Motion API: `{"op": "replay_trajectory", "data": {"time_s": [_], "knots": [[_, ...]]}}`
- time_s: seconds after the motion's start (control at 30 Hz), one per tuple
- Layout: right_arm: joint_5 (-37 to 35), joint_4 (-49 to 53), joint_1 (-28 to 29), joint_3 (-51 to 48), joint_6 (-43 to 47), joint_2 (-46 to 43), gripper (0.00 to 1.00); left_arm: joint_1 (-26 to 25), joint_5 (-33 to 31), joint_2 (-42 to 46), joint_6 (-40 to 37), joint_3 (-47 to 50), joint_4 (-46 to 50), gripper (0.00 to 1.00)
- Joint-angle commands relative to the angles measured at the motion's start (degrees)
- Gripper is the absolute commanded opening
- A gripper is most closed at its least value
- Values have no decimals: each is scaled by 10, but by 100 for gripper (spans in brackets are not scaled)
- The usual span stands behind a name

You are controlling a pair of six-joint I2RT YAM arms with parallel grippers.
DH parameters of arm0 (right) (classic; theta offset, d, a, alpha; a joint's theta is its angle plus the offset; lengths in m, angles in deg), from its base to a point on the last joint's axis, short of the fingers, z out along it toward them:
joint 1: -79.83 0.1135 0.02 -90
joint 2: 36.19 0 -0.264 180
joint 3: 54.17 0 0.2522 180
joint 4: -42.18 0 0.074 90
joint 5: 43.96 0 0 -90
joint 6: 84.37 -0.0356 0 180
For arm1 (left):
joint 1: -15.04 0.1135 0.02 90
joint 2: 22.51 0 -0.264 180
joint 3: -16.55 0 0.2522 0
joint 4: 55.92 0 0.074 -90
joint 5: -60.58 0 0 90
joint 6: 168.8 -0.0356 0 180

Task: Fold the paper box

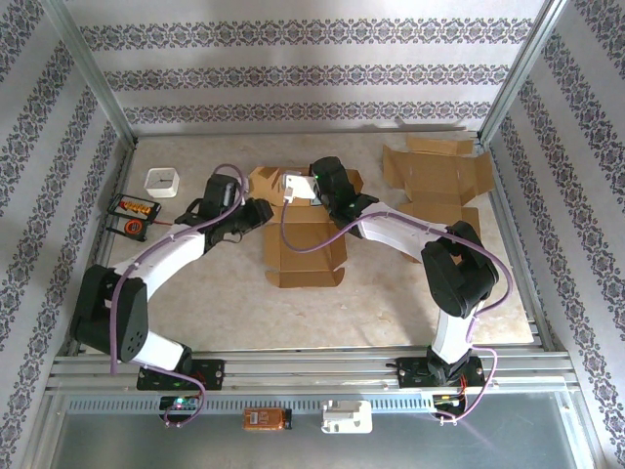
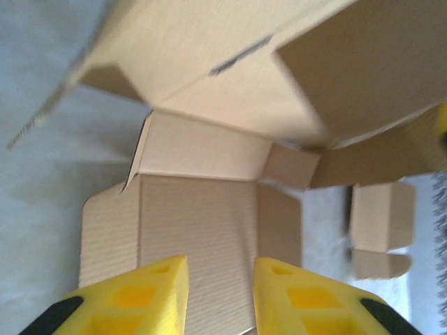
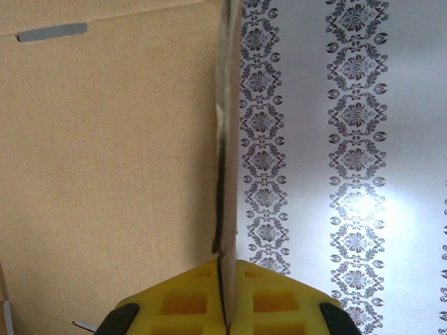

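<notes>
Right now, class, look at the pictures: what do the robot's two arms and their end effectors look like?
Both the left arm and right arm have white links, bulky black joints and a purple cable looping alongside. The left end effector and right end effector have yellow wedge-shaped fingers with square recesses and black backs.

A white cup (image 1: 161,183) is sitting near the table's (image 1: 391,303) far left corner, a black tray of orange parts (image 1: 134,216) is lying by its left edge, and a flattened cardboard blank (image 1: 435,181) is lying in the far right corner.
</notes>
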Motion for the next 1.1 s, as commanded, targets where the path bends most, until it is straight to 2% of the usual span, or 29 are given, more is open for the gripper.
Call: {"op": "replay_trajectory", "data": {"time_s": [0.0,0.13,0.23,0.43,0.53,0.67,0.87,0.97,1.07], "knots": [[8,-7,-1,-5,-15,-16,4,-25,-40,-26,-32,-6,10,40],[7,-3,-1,-9,-18,-21,4,-40,-110,-65,-72,-37,15,52],[6,-5,-1,-15,-14,-25,5,-40,-125,-89,-89,-57,10,60],[6,-5,-3,-20,-14,-27,5,-39,-147,-129,-119,-88,14,62],[6,-5,-3,-18,-15,-26,5,-39,-119,-143,-115,-94,-1,61],[7,-4,-2,-14,-17,-23,5,-39,-50,-170,-92,-100,-38,57],[7,-4,-2,-17,-21,-24,5,-39,-2,-183,-66,-88,-98,45],[8,-4,-4,-18,-27,-24,5,-39,44,-183,-65,-71,-147,44],[7,-4,-4,-18,-32,-23,5,-38,54,-175,-62,-54,-169,46]]}}
